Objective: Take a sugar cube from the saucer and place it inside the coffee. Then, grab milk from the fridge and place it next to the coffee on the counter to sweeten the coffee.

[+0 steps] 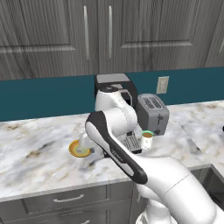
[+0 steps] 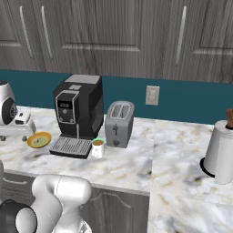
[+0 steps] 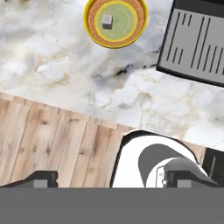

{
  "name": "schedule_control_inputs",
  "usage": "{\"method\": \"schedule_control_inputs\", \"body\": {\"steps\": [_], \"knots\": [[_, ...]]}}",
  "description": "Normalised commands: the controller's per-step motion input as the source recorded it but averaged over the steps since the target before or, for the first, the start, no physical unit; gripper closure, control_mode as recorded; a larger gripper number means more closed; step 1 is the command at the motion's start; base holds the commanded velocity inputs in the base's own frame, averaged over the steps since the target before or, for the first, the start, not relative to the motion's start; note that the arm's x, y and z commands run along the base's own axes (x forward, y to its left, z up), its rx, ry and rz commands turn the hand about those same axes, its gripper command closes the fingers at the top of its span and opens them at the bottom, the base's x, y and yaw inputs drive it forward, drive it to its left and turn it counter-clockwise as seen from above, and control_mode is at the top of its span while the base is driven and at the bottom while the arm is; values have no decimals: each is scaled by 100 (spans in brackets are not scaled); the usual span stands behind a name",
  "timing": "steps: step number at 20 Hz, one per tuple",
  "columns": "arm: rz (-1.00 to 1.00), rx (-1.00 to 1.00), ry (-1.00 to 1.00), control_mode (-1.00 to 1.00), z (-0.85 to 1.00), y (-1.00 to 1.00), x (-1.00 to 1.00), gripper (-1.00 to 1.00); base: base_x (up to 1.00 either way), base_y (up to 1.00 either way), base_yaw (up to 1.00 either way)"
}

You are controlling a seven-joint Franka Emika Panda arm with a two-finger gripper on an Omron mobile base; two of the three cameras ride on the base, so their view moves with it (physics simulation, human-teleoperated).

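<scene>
The saucer [image 3: 116, 31], yellow-orange rimmed, sits at the top of the hand view with the sugar cube [image 3: 107, 19] on its pale green centre. My gripper [image 3: 113, 179] is open and empty, high above the counter's [image 3: 65, 70] front edge and short of the saucer. From the left base the hand [image 1: 85, 141] hangs just over the saucer [image 1: 78, 151]. The coffee [image 1: 147, 140], a white green-rimmed cup, stands to the right by the machine's tray; it is also the cup [image 2: 98, 147] right of the saucer [image 2: 38, 139]. The milk and the fridge are out of view.
A black coffee machine [image 2: 78, 109] with its grated drip tray [image 3: 197, 43] stands just right of the saucer. A silver toaster [image 2: 119, 123] follows, and a white canister [image 2: 220, 152] sits far right. Wooden floor [image 3: 52, 140] lies below the counter edge.
</scene>
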Motion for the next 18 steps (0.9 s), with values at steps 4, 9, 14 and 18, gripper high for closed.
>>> {"method": "schedule_control_inputs", "body": {"steps": [4,9,14,18], "knots": [[0,0,-2,-100,-81,29,21,-100,0,0,0],[-3,-3,-14,-100,-47,9,35,-100,0,0,0],[-5,0,-5,-100,-14,2,59,-100,0,0,0],[-6,0,0,-100,-8,9,52,-100,0,0,0]]}}
